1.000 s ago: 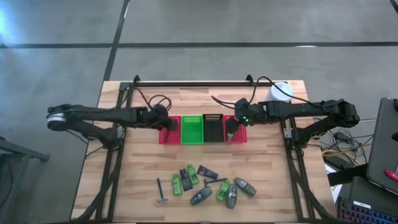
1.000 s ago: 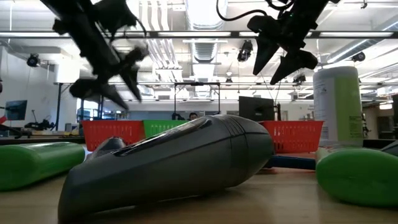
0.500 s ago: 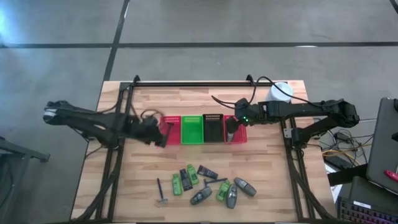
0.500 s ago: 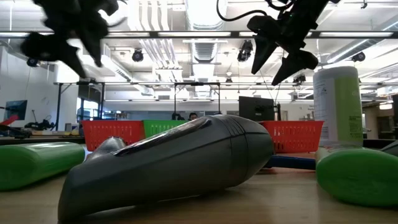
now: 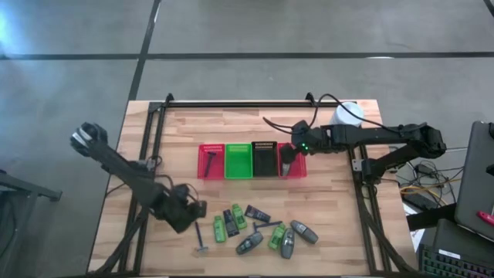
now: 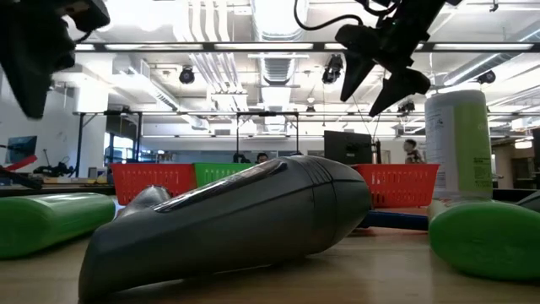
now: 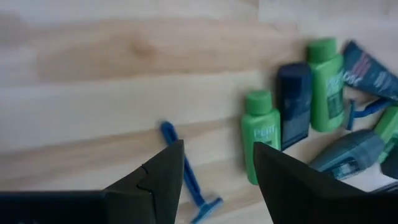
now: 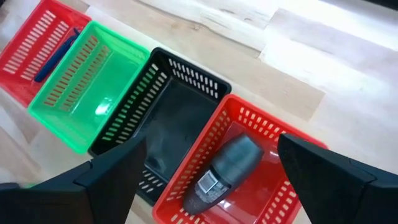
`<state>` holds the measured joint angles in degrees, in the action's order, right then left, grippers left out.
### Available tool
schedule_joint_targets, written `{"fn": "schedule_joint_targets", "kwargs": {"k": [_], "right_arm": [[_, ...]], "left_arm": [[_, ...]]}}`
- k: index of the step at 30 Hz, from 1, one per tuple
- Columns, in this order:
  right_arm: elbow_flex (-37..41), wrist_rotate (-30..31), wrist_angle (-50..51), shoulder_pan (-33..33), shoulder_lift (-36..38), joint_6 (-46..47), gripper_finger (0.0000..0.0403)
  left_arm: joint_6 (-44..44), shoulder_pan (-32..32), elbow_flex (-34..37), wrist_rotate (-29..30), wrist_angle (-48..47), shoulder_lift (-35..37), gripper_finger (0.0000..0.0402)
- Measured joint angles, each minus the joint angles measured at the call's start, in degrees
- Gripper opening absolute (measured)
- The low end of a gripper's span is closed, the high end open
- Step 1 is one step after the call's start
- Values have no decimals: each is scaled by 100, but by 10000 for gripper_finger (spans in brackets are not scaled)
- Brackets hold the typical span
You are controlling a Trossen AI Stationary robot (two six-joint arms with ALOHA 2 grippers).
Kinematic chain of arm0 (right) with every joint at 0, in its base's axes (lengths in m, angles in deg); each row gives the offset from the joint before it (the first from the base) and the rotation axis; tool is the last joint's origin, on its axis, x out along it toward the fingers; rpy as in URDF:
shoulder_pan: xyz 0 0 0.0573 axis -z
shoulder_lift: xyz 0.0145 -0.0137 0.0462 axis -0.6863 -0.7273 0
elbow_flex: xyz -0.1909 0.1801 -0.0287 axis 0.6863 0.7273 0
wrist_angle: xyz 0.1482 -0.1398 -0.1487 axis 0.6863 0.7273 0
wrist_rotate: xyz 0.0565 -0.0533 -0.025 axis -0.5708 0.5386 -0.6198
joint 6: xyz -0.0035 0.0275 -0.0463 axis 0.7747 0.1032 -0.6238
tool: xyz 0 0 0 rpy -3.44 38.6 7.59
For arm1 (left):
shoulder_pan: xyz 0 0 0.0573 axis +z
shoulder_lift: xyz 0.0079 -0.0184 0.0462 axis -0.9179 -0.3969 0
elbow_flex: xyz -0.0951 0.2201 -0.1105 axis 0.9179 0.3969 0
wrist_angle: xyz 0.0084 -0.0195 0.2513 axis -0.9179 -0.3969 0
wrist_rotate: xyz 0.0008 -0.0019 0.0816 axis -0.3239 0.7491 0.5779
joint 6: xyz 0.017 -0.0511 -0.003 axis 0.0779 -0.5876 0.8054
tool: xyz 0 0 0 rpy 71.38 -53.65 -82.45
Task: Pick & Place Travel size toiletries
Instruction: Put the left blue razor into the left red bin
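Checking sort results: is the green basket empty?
Yes. In the right wrist view the green basket shows only its bare floor.

Travel-size toiletries: most loose in a cluster at the table's near edge, two already in baskets.

A blue razor (image 5: 201,238) lies flat at the cluster's left end, handle pointing away from the near edge, a little apart from the rest. Just beside it a green bottle (image 7: 260,134), a dark tube (image 7: 293,106) and a second green bottle (image 7: 326,84) lie side by side, touching, caps the same way. Beyond them lie a dark blue tube (image 7: 370,70), another blue razor (image 5: 267,225), a green bottle (image 5: 276,236) and three grey oval bottles (image 5: 287,242), tilted at different angles. One grey oval bottle (image 8: 224,169) lies in the right-hand red basket; a blue razor (image 8: 57,54) lies in the left-hand red basket.
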<state>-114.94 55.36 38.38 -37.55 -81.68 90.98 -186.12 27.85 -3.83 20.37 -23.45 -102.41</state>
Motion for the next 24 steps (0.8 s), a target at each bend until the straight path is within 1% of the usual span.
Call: {"fn": "schedule_joint_targets", "kwargs": {"k": [2,4,10,12,17,20,24], "right_arm": [[0,-1,3,42,-3,-79,348],[0,-1,3,57,-3,-112,343],[0,-4,7,67,-5,-295,331],[0,-10,4,67,-5,-337,329],[0,-46,11,65,-7,-422,327],[0,-52,13,65,-7,-521,334],[0,-153,17,65,-7,-676,348]], "left_arm": [[-23,-4,-143,-166,239,-399,195],[-31,-4,-340,-336,248,-768,195],[-174,-18,-952,-759,-453,-1562,195],[-358,-50,-1076,-817,-591,-1736,195],[-420,-85,-1261,-978,-395,-2110,195],[-425,-89,-1289,-1082,-180,-2272,195],[-445,-137,-1338,-1160,-204,-2444,195]]}}
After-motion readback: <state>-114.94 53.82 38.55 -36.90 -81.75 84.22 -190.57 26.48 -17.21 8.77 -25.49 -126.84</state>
